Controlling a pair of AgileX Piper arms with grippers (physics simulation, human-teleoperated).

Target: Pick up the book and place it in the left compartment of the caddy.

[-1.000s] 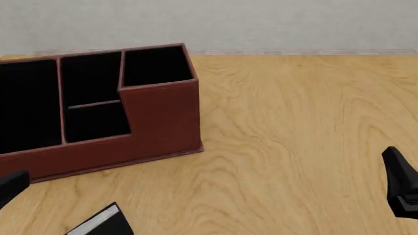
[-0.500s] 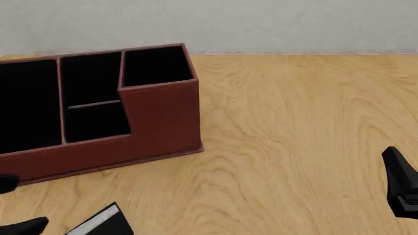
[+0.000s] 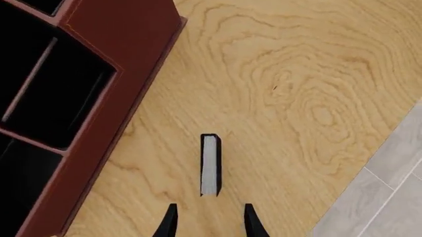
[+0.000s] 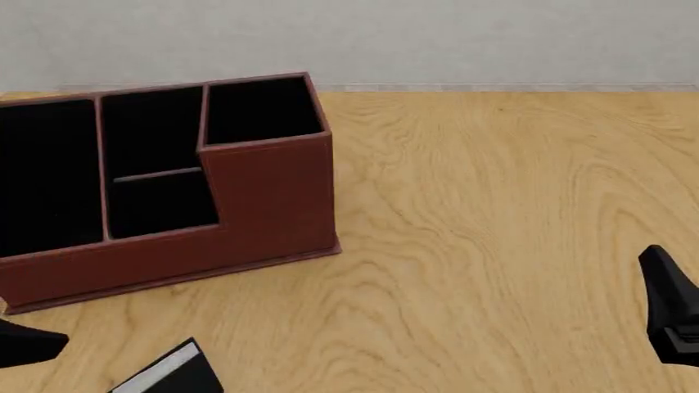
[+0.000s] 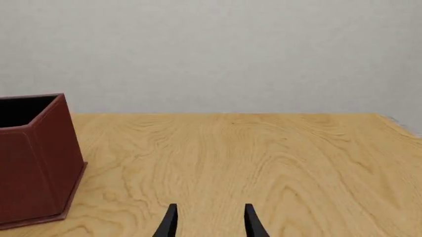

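The book (image 4: 166, 375), black with a white page edge, is near the table's front left and cut off by the frame. In the left wrist view the book (image 3: 210, 165) shows its white page edge, just ahead of my open left gripper (image 3: 209, 223) and in line with the gap between the fingers. Only a dark tip of the left gripper (image 4: 28, 344) shows in the front view. The reddish-brown caddy (image 4: 268, 205) stands behind the book, and its left compartment (image 4: 44, 176) holds nothing. My right gripper (image 5: 209, 223) is open over bare wood, far to the right (image 4: 669, 307).
The caddy's crossbar-split middle section (image 4: 153, 172) and tall square section (image 4: 260, 108) are both unfilled. The caddy wall (image 3: 112, 94) lies close beside the book. The table's edge and grey floor (image 3: 382, 187) show in the left wrist view. A pale wall (image 4: 437, 41) backs the table.
The left arm's dark part at the front view's lower left edge has shifted position near the book. The book, the caddy and the right arm have not moved.
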